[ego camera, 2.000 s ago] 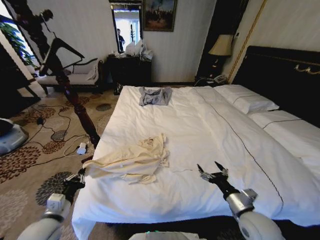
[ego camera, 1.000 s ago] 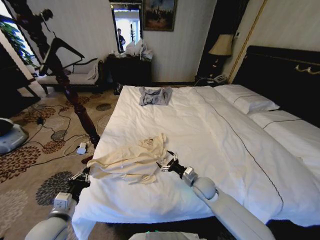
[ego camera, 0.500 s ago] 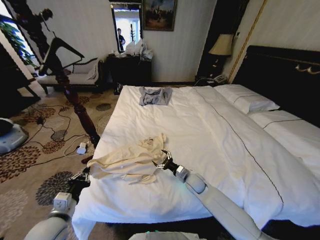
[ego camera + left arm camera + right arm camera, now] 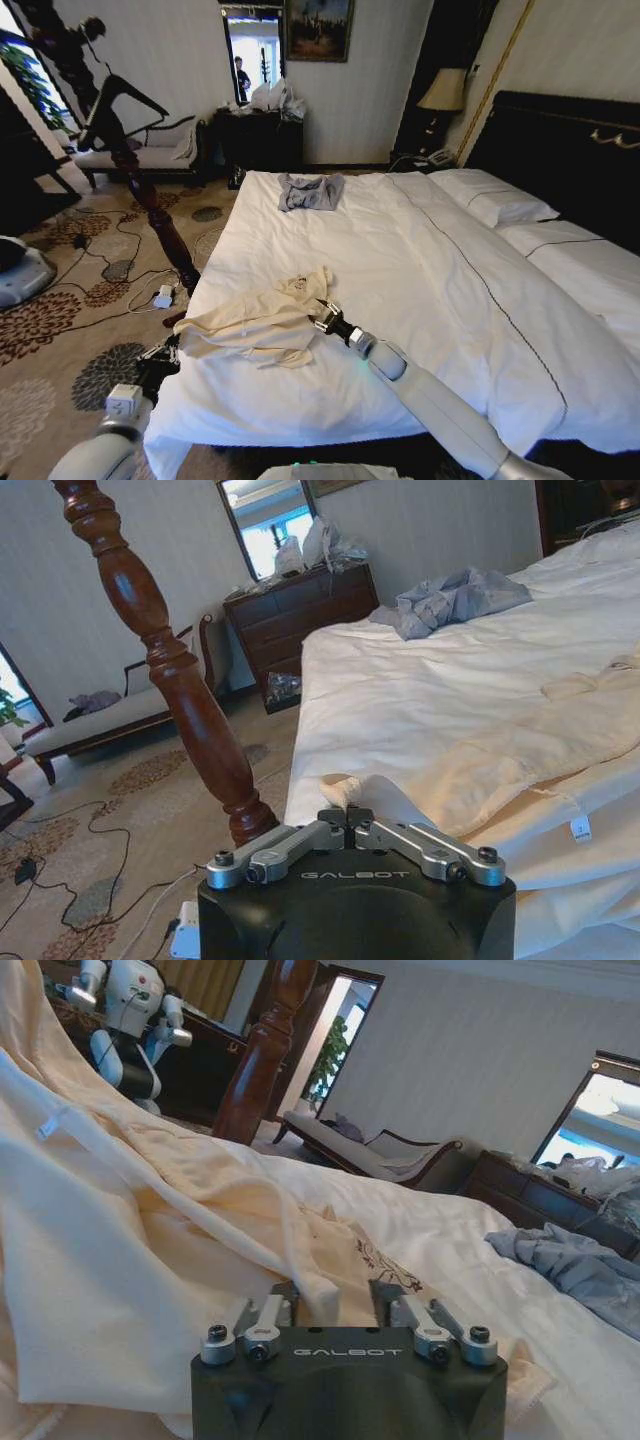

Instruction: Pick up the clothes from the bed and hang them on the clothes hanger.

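The shirt (image 4: pixel 262 322) is lying crumpled on the near left part of the bed (image 4: pixel 430 270), its sleeve trailing toward the left edge and its printed collar end pointing to the far side. It is looking soft, light and limp, so it is likely to sag and slide rather than keep any shape when lifted. A pinch on one layer may be enough to carry it. The collar or shoulder seam is probably the best place to take hold, since the cloth has to end up spread across a hanger.

The right gripper (image 4: pixel 321 317) is resting at the shirt's right edge, just below the collar. In the right wrist view, its fingers (image 4: pixel 291 1303) are standing spread with a fold of cream cloth rising between them, not yet pinched. The left gripper (image 4: pixel 164 356) is hanging off the near left corner of the bed, beside the sleeve end; in its own wrist view the fingertips (image 4: pixel 346 816) are pressed together on a bunched tip of cloth, which rises between them.

Compared with two seconds ago, the right arm has been reaching from the bare duvet on the right, across to the shirt, and in the last half second it is edging a little farther in. The shirt is lying as it was.
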